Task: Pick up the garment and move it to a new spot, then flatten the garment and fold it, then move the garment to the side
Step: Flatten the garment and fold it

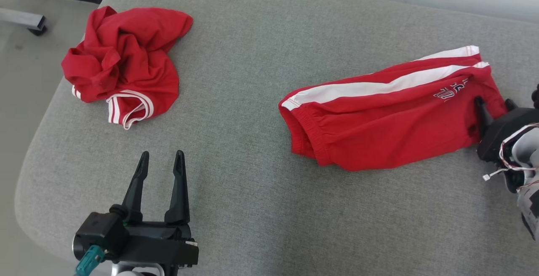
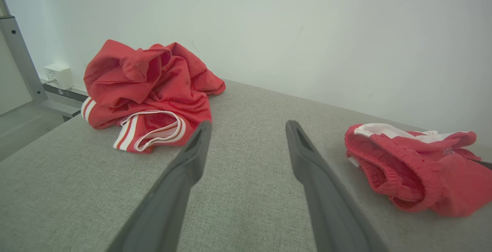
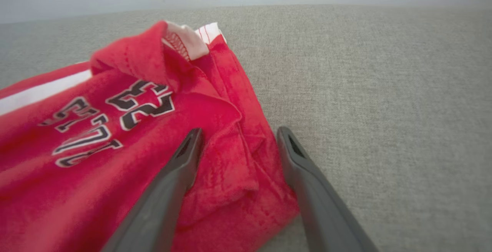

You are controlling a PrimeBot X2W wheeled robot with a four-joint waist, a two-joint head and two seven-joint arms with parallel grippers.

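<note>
The shorts (image 1: 391,116), red with a white side stripe, are laid folded on the right half of the grey table (image 1: 261,208). Their long axis runs across the table, from the elastic waistband (image 1: 309,135) near the middle to the leg hems at the far right, tilted slightly away at the hem end. The right pincer (image 1: 495,104) is placed at that hem end and is pointed across it toward the far edge of the table. In the right wrist view its jaws are seen spread wide, with one finger (image 3: 184,159) over the cloth beside the lettering and the other over bare table just beside the edge. A corner of the shorts lies between them. Nothing is gripped, and whether the cloth is touched cannot be told.

The left pincer (image 1: 162,156) is held fully open and empty over bare table at the near left, well apart from the shorts. It is nearer to a crumpled red shirt (image 1: 124,63) at the far left corner.

The shorts are judged to be folded already, so a move to the side is probably what remains. For that the right arm is clearly the nearer, with the hem corner already between its jaws.
</note>
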